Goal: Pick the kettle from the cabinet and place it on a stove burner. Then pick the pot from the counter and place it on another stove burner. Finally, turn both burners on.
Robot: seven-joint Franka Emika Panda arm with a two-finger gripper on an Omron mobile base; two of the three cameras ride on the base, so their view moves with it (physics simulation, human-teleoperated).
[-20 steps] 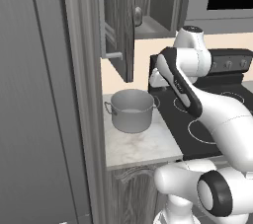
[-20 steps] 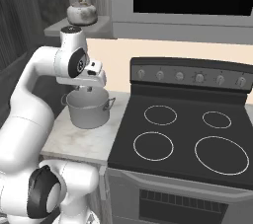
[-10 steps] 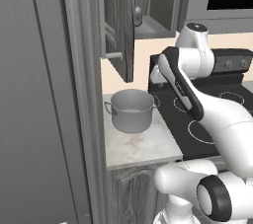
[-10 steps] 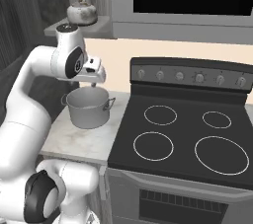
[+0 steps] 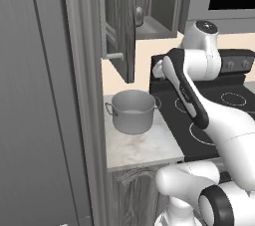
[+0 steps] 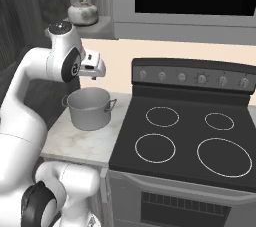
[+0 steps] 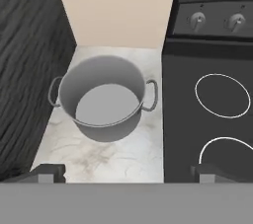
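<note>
**Jaws Open, Kettle Not Yet Fetched**

Since a second ago the gripper [image 7: 128,172] has spread its jaws from half-closed to wide, and the arm's upper joint has lifted slightly at the left of the right base view. The pot and the kettle have not moved.

In the hand view the two finger tips stand far apart at the lower corners, pinching nothing. Just beyond them lies the counter [image 7: 123,154], and on it, left of centre, the pot [image 7: 104,99] sits upright and empty, ahead of the hand and lower. To its right is the black cooktop [image 6: 185,136], bare of any vessel.

Farthest off, in the upper left of the right base view, the kettle [image 6: 82,13] rests on the shelf of the cabinet [image 5: 119,26], whose door hangs open.

The first step appears to be in hand: the kettle has yet to be taken. The next move likely calls for raising the open hand to the shelf and closing on the kettle's body or handle, keeping clear of the door.

Counted: one kettle, one pot, one open cabinet door, four rings on the cooktop, of which two larger burners [image 6: 223,157] [image 6: 155,147] and two smaller.
</note>
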